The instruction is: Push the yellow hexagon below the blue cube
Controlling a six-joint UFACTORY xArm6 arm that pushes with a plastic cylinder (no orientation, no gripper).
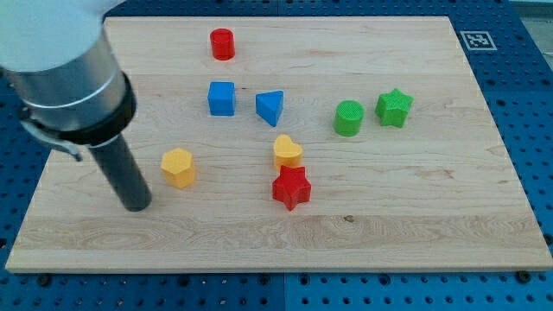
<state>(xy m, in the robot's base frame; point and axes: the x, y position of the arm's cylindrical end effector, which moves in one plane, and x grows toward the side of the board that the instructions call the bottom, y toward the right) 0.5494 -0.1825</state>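
Note:
The yellow hexagon (178, 167) lies on the wooden board's left half. The blue cube (221, 98) sits above it and a little to the right, with a clear gap between them. My tip (136, 206) rests on the board just left of and slightly below the yellow hexagon, a short gap apart and not touching it. The dark rod rises from the tip to the arm's grey body in the view's top left corner.
A red cylinder (222, 43) is near the top. A blue triangle (270, 107) lies right of the cube. A yellow heart (287, 151) touches a red star (291, 187) at the centre. A green cylinder (348, 117) and green star (394, 107) sit right.

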